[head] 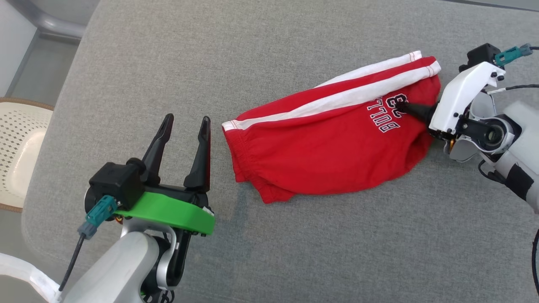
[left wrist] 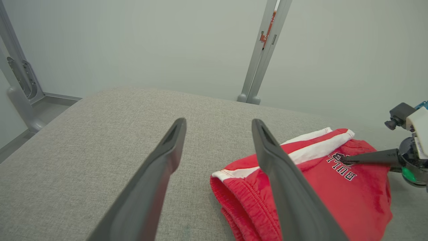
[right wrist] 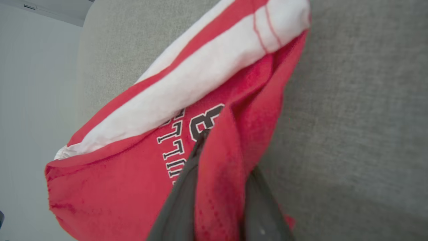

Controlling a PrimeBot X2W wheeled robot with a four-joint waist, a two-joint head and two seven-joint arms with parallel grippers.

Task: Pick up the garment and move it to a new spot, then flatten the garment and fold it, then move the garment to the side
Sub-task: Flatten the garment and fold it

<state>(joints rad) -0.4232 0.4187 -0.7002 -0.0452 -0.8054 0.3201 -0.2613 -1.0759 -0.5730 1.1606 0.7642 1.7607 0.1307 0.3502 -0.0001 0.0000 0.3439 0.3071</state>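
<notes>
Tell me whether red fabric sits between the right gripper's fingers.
Yes, in the right wrist view a fold of the red garment is bunched between the two dark fingers of the right gripper.

Right gripper (head: 403, 107) on red garment (head: 320, 151) edge; left gripper (head: 187, 120) splayed.

A grey woven surface (head: 294, 252) is stretching across the head view. A cream perforated seat (head: 17, 143) is sitting at nine o'clock, with pale floor (head: 46, 71) showing at ten. In the left wrist view, a grey metal post (left wrist: 264, 50) is rising at one o'clock against a plain pale wall (left wrist: 133, 43).
</notes>
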